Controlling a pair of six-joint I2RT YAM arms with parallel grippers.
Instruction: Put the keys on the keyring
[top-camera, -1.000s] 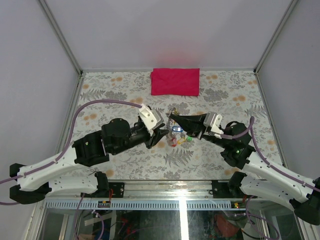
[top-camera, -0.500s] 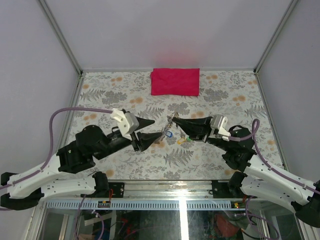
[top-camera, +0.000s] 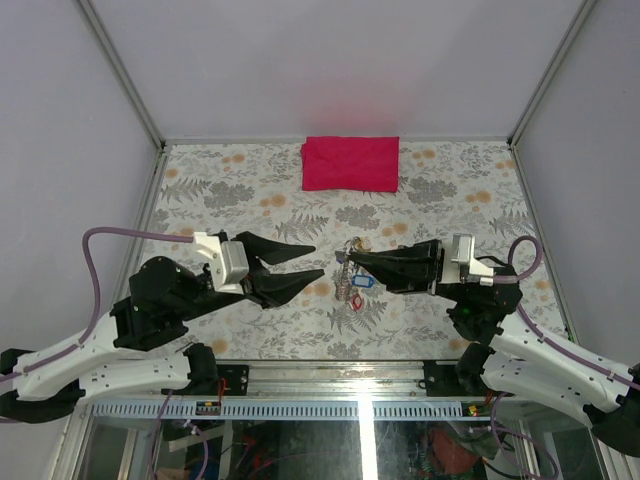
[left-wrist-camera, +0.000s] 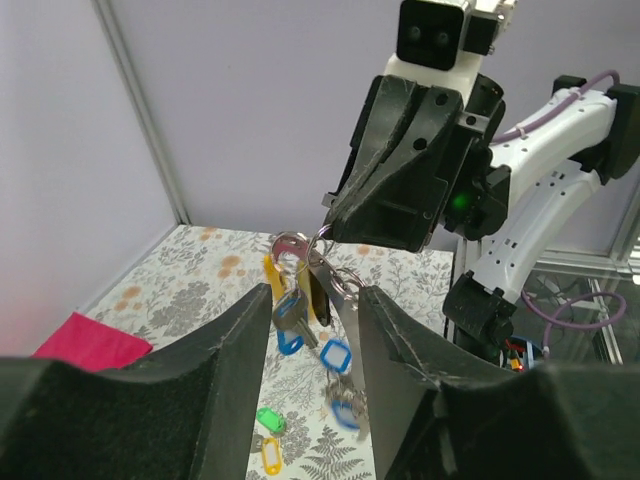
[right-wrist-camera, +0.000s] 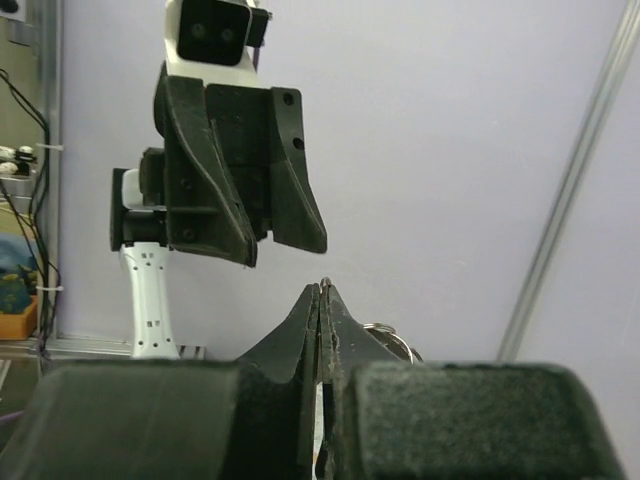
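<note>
Lab robot booth: plain white walls, aluminium frame, floral tabletop.

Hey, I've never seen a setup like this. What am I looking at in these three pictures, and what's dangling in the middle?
These are two robot arms bolted at the near edge of a flower-patterned table. One picture looks down from above; the other two come from a camera on each wrist. The right arm's fingers are shut on a thin wire keyring, with keys and coloured tags hanging from it. The left arm's fingers are open, holding nothing, pointing at the bunch. A green tag and a yellow tag lie on the table; a red cloth lies at its far edge.
</note>
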